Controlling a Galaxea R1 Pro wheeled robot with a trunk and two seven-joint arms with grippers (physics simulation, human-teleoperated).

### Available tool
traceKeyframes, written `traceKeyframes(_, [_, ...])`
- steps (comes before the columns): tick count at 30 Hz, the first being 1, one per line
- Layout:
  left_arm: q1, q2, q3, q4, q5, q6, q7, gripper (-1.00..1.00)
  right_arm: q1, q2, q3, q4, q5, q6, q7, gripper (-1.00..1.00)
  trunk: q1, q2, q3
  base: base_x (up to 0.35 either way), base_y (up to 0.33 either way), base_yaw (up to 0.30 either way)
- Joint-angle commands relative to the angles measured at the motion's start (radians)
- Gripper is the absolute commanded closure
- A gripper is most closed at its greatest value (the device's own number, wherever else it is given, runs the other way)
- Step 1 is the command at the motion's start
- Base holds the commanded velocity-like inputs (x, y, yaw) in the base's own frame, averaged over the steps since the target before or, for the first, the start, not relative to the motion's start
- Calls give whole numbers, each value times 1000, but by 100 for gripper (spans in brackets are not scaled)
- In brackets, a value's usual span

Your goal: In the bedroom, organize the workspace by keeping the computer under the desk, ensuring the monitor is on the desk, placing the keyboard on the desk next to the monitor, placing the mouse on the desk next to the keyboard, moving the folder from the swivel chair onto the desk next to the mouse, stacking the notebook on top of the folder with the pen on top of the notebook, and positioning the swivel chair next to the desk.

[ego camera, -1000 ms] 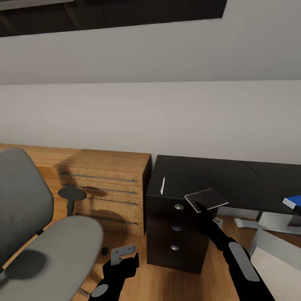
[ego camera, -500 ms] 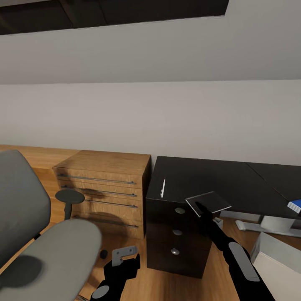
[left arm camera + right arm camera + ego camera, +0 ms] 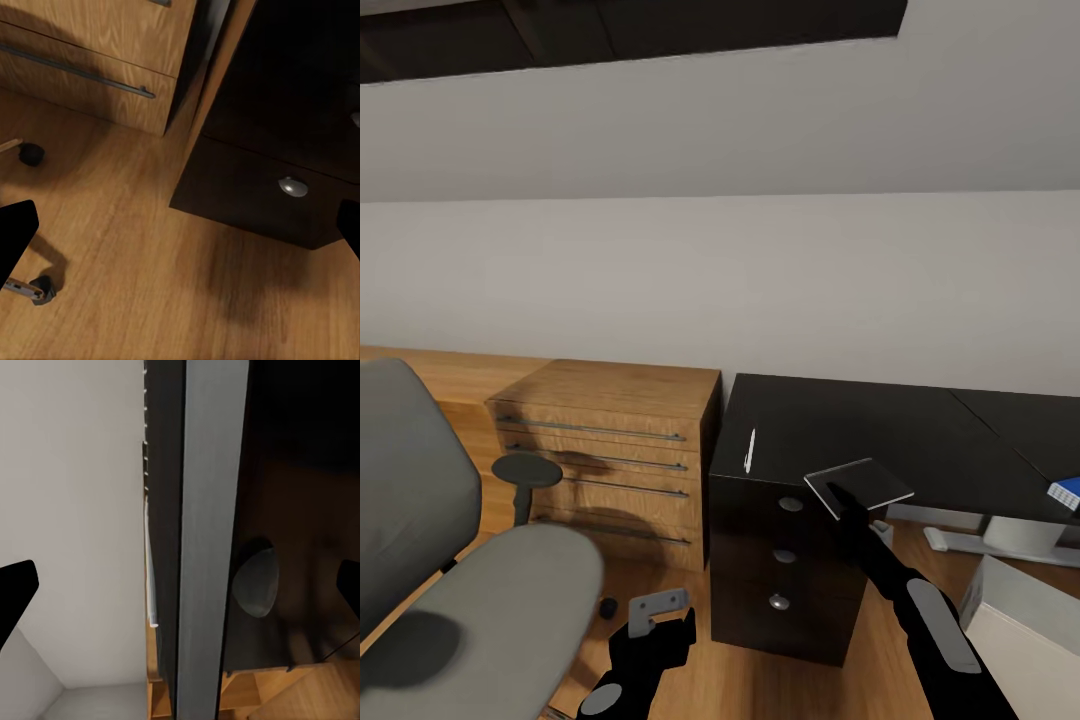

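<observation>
My right gripper [image 3: 842, 500] is open around the notebook [image 3: 858, 485], a thin black rectangle with pale edges lying at the front edge of the black desk [image 3: 880, 425]. In the right wrist view the notebook [image 3: 214, 540] is edge-on. A white pen [image 3: 750, 450] lies on the desk left of it. The blue folder [image 3: 1066, 491] rests on the desk at the far right. The grey swivel chair [image 3: 470, 600] stands at the left. My left gripper [image 3: 655, 608] hangs open and empty low over the floor. The light grey computer [image 3: 1020, 620] stands at bottom right. Monitor, keyboard and mouse are out of view.
A light wood cabinet [image 3: 610, 450] with bar handles stands against the wall between chair and desk. The desk's dark three-drawer pedestal [image 3: 785, 560] is right in front of me, its knob [image 3: 292, 186] close to the left gripper. Chair casters [image 3: 31, 154] sit on the wood floor.
The whole picture shifted slightly between one second and half a second ago, so the camera moved. Since then nothing has changed; both grippers and the notebook keep their places.
</observation>
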Motion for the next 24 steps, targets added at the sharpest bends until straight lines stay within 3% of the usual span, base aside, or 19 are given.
traceKeyframes(1, [-1,1,-2,-1,4,3,7,-100,-1,0,-2,0,-4,6,1,-100,0,0,-1,0,0,0])
traceKeyframes(7, [-1,1,-2,-1,5,3,7,-100,-1,0,-3,0,-3,5,2,-100,0,0,-1,0,0,0])
traceKeyframes(14, [-1,1,-2,-1,5,2,7,-100,-1,0,-1,-4,-2,-88,4,-100,0,0,-1,0,0,0])
traceKeyframes(24, [-1,1,-2,0,5,3,7,-100,-1,0,-1,-4,-1,-99,4,-100,0,0,-1,0,0,0])
